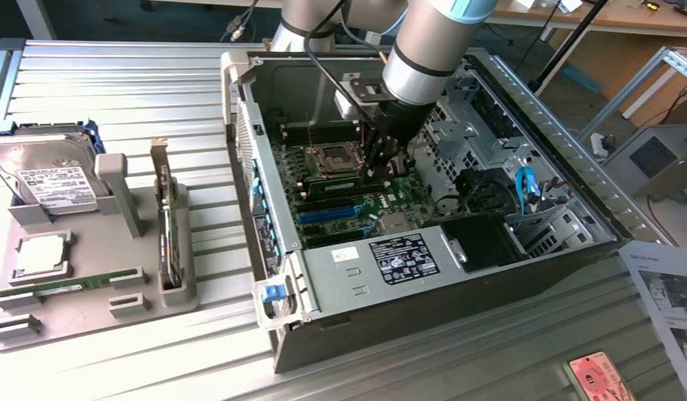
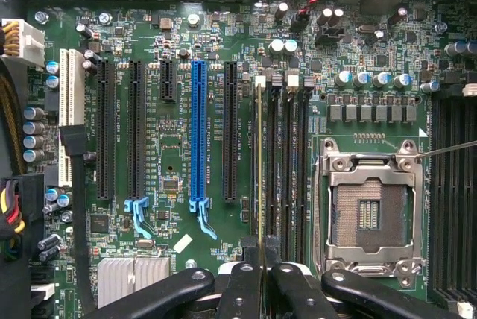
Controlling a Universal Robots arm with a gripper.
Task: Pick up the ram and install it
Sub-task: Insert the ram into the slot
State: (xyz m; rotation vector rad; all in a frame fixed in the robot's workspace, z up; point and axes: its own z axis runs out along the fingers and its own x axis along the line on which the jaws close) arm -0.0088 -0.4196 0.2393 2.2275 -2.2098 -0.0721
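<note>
Inside the open grey computer case (image 1: pixel 310 342), the black hand (image 2: pixel 262 248) is clamped on the thin green ram (image 2: pixel 259 155), which lies edge-on along a black motherboard memory slot (image 2: pixel 273 162).

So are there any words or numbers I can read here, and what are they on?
None can be read for sure.
Hard drive label: too blurred to read.
Black sticker: too blurred to read.
Printed sheet: too blurred to read.
White print on the motherboard: too small to read.
</note>
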